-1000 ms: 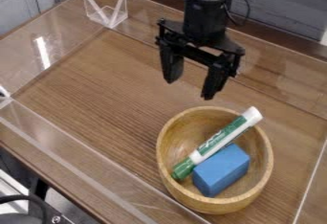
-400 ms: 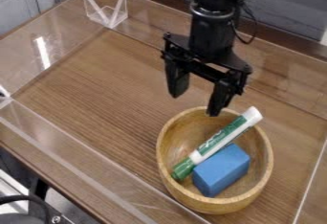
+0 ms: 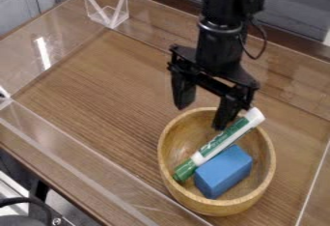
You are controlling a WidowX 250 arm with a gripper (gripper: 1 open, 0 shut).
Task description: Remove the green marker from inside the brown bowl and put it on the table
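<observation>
1. Since the earlier frames, the gripper (image 3: 206, 108) has moved toward the camera and lower in the view, from over bare table to over the far rim of the brown bowl (image 3: 180, 193).
2. The gripper points straight down. Its two fingers stand wide apart and hold nothing.
3. The finger on the right of the view overlaps the upper end of the green marker (image 3: 221, 143); contact cannot be determined. The other finger is over the tabletop just beyond the bowl's far rim.
4. The green marker lies inside the brown bowl, slanted, its upper end resting at the far rim below the gripper, its lower end toward the bowl's floor.
5. A blue block (image 3: 222, 171) lies in the bowl, touching the marker's near side.
6. The bowl stands on the table (image 3: 103, 85), which has clear walls.
</observation>
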